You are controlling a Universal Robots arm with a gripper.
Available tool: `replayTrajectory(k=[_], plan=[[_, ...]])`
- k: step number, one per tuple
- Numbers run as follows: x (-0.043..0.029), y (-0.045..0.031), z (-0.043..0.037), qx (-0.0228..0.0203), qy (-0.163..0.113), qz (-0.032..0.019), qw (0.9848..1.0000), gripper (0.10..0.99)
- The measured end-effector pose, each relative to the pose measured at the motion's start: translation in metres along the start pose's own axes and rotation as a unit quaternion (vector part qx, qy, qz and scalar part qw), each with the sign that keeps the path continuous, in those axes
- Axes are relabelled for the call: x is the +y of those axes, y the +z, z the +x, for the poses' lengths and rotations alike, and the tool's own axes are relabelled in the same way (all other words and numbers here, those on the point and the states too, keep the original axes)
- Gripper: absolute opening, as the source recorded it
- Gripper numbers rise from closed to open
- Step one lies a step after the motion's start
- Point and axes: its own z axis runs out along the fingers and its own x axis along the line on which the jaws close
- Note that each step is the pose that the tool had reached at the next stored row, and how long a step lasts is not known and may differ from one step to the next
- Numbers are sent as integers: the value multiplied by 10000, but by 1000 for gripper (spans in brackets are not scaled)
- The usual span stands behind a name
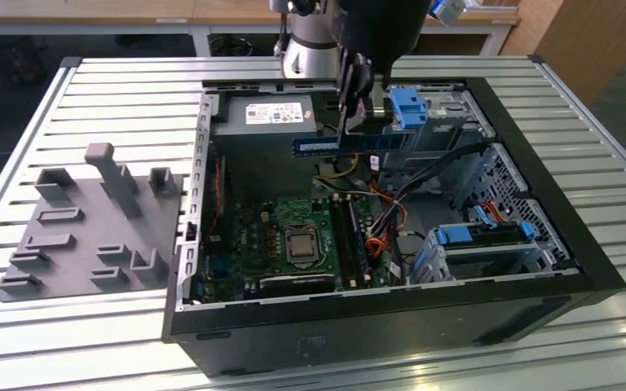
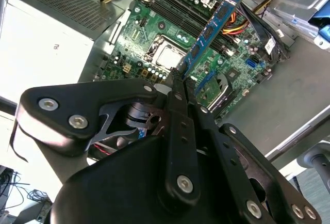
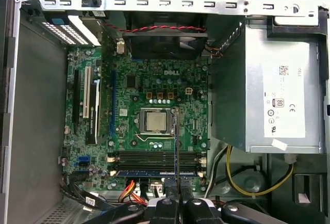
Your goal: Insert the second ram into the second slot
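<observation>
Gripper: my gripper (image 2: 178, 79) has its fingers pinched together on the middle part of the second ram, so it is closed and loaded.
Second ram: the second ram (image 2: 211, 28) is a thin blue stick reaching out from the fingertips over the board. In the exterior view the second ram (image 1: 378, 142) hangs level at the open top of the case, near the power supply, well apart from the motherboard below it.
Alignment: in the first wrist view I see the stick edge-on as a thin blue line, and it runs across the memory slots (image 3: 154, 157), not along them.
Slots: the bank lies just beside the processor socket (image 3: 155, 121). The slot farthest from the socket shows a blue strip along its length; the others look dark.
Power supply: the grey box (image 3: 281, 100) with a white label stands against one case wall, with yellow cables curling out near it.
Drive bays: light-blue clips (image 1: 409, 106) sit on the bays on the exterior view's right.
Case: the black tower (image 1: 400, 326) lies on its side, open upward.
Fixture: a grey moulded holder (image 1: 85, 236) rests on the exterior view's left, apart from the case.
Table: a slatted metal top (image 1: 117, 98) carries everything.
</observation>
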Motion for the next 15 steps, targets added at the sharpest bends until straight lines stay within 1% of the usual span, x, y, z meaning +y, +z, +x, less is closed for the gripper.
replayTrajectory(k=[15], plan=[[0,0,41,0,0,0,10000,133]])
